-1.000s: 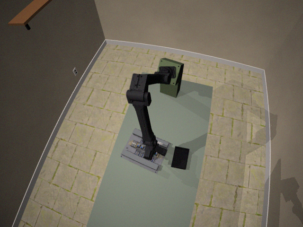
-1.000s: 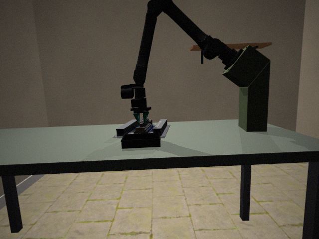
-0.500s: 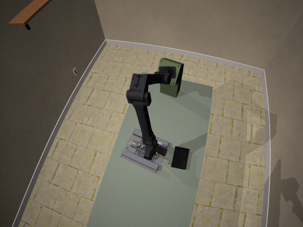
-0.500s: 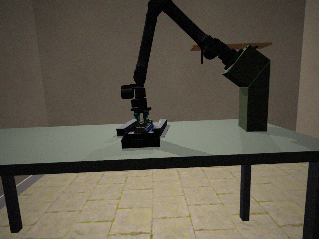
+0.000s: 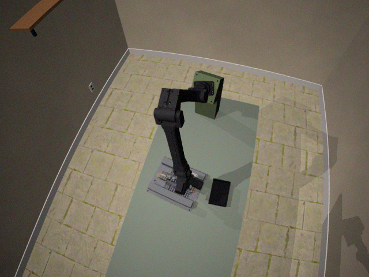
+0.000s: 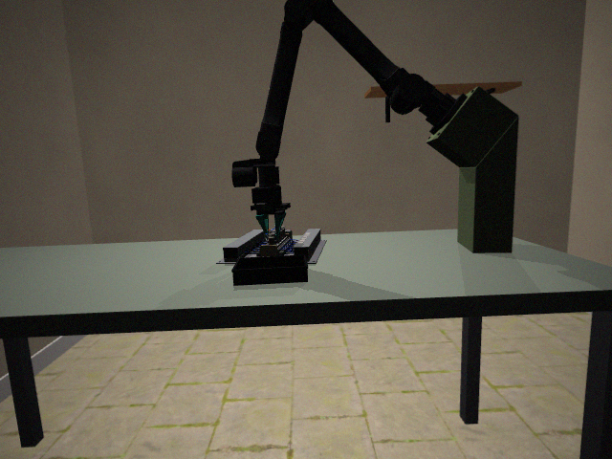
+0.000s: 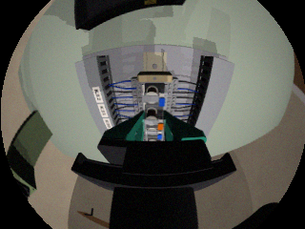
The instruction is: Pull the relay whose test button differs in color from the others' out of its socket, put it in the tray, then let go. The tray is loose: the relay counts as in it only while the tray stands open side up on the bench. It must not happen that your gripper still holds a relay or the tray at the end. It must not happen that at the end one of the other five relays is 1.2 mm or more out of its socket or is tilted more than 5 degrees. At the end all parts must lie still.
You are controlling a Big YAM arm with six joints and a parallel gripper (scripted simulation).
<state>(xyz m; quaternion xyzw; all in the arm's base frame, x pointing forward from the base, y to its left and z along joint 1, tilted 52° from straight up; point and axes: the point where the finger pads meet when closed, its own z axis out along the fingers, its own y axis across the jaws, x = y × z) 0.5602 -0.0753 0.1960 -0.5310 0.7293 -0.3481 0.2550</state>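
A grey relay panel (image 5: 166, 195) (image 6: 316, 249) (image 7: 90, 83) lies on the green bench, with a row of relays along its middle. My gripper (image 6: 271, 235) (image 7: 153, 114) points straight down over the row. Its green-tipped fingers are shut on the relay with the orange test button (image 7: 159, 128) (image 6: 271, 245), second from the far end of the row in the wrist view. That relay sits low at the panel. The relay beyond it (image 7: 154, 98) has a blue button. The black tray (image 5: 219, 192) (image 6: 270, 272) stands open side up on the bench beside the panel.
The arm's green mounting block (image 5: 208, 95) (image 6: 487, 197) stands at the far end of the bench (image 5: 179, 244) (image 6: 395, 267). Black cable ducts (image 7: 205, 86) (image 6: 240, 245) run along both long sides of the panel. A wooden wall shelf (image 5: 32, 16) hangs off to the side.
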